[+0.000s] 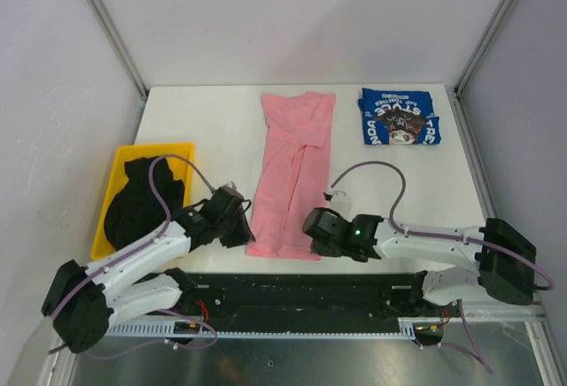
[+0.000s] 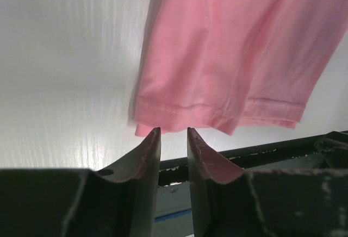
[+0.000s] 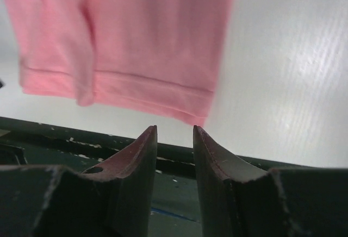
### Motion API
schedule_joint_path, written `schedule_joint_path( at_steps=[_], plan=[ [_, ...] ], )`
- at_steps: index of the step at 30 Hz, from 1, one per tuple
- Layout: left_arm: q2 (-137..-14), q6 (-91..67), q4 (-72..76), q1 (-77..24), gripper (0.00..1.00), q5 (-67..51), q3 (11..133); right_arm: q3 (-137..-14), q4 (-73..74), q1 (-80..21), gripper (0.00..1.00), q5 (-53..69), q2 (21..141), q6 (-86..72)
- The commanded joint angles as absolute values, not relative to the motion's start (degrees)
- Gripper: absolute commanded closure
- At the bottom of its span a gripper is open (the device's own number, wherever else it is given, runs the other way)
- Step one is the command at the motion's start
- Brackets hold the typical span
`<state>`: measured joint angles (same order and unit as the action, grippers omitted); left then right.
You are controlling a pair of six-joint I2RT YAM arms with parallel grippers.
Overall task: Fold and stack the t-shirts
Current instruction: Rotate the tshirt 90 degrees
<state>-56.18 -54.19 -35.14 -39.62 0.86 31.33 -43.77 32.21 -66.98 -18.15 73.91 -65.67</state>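
Observation:
The pink t-shirt (image 1: 292, 169) lies folded into a long strip down the middle of the table, hem toward me. My left gripper (image 1: 237, 220) is at its near left hem corner, and my right gripper (image 1: 313, 227) at its near right corner. In the left wrist view the gripper (image 2: 174, 131) is open by a narrow gap and empty, just short of the pink hem (image 2: 185, 112). In the right wrist view the gripper (image 3: 175, 128) is likewise open and empty below the hem (image 3: 157, 93). The blue t-shirt (image 1: 399, 116) lies folded at the back right. Black t-shirts (image 1: 142, 196) are heaped in a bin.
The yellow bin (image 1: 151, 149) stands at the left of the white table (image 1: 204, 120). The table's near edge and the dark arm-mount rail (image 1: 301, 284) run just behind both grippers. Frame posts rise at the back corners.

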Motion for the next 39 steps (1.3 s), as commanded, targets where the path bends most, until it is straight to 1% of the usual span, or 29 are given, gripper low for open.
schedule_joint_path(
  at_steps=[1,9,18,25,35,39],
  plan=[
    [-60.9,-49.7,-33.6,-39.4,0.71,0.5,37.3,-51.4,35.8,-69.1,0.63,-27.5,78.7,-61.7],
    [-65.9,-49.2,-28.5,-39.5,0.73,-3.0,38.0,-53.4,34.7,-70.9,0.63,-28.6,84.2,-57.6],
    [-70.9,-50.2,-23.0,-39.5,0.76,-4.6,33.4,-53.4,31.1,-72.6,0.63,-27.4,88.6,-52.7],
    [-72.5,-51.3,-21.7,-39.5,0.77,-5.5,30.7,-53.4,30.6,-73.9,0.63,-27.1,90.4,-52.2],
    [-73.6,-51.4,-21.5,-39.4,0.77,-5.9,30.3,-53.4,32.1,-74.4,0.63,-26.3,93.1,-52.9],
    [-74.2,-51.4,-21.4,-39.4,0.78,-5.8,30.0,-53.4,33.2,-74.8,0.65,-26.9,93.0,-53.9]
  ],
)
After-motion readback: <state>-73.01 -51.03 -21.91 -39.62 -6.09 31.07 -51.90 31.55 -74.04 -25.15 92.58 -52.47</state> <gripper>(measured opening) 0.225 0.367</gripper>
